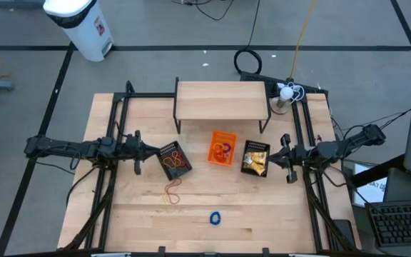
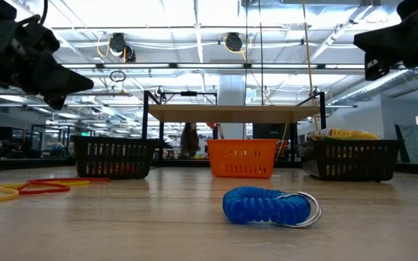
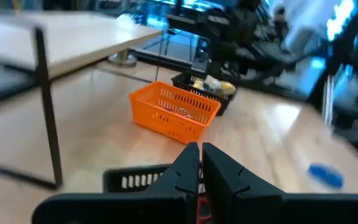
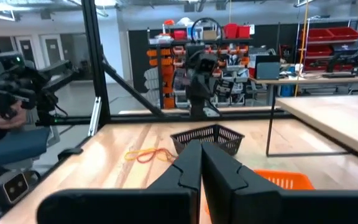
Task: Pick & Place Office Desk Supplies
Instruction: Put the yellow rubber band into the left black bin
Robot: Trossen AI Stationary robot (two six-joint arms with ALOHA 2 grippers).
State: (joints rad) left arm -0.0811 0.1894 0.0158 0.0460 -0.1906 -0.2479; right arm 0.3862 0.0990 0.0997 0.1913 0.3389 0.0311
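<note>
At bench mid-height, L side: left gripper (image 1: 143,152) w/ fingers (image 3: 188,167) pressed together, nothing between them, hovering just beside the left black mesh bin (image 1: 174,160); arm runs off to the L edge. R side: right gripper (image 1: 282,154) w/ fingers (image 4: 187,163) likewise pressed together and empty, just beside the right black mesh bin (image 1: 255,158); arm runs off to the R edge.

Supplies: red/tan rubber bands (image 1: 172,191) lie loose on the bench, near the left bin on its front side; more red bands inside that bin. Blue coil ring (image 1: 215,218) lies alone near the front edge, approx. centre, well apart from both grippers. Yellow-and-white packets (image 1: 255,163) fill the right bin. Orange plastic bin (image 1: 222,148) sits between the two mesh bins, w/ small reddish and purple items in it.

Behind the bins: low wooden shelf (image 1: 222,99) on black legs. Off the bench, top L: white trash can (image 1: 79,26) on the floor.
</note>
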